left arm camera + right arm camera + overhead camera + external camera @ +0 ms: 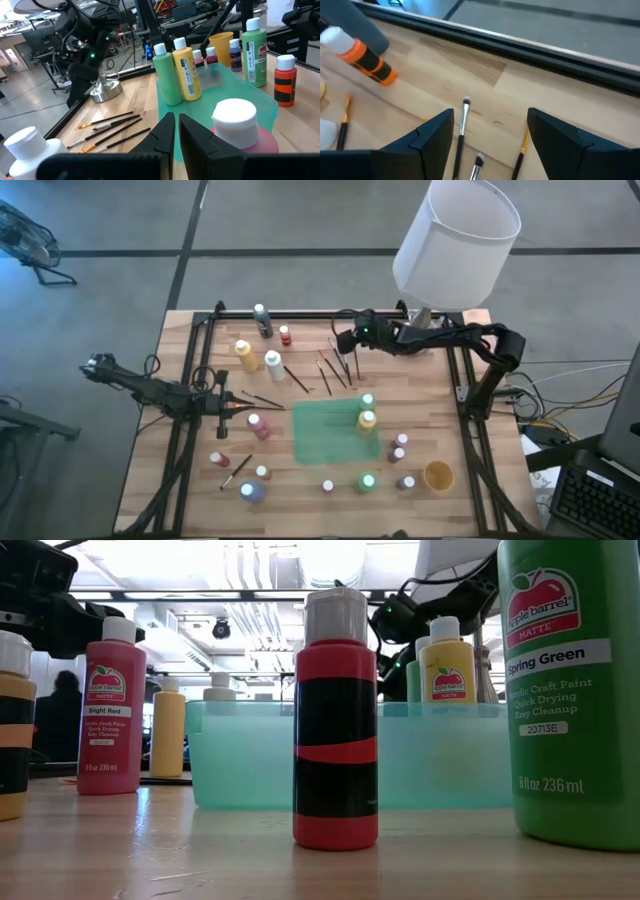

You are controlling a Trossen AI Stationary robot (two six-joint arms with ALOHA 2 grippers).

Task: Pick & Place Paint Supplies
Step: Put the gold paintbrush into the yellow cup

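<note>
Right gripper (490,132) hangs low over the brushes (335,368) near the far edge of the wooden surface (310,500), fingers spread wide with several brushes between them, nothing pinched. Left gripper (177,131) sits pressed together and empty beside a pink bottle (239,131). Green (367,402) and yellow (367,421) bottles stand in the green bin (325,432); other bottles dot the surface around it.

"Spring Green" on green bottle (570,690)
</note>
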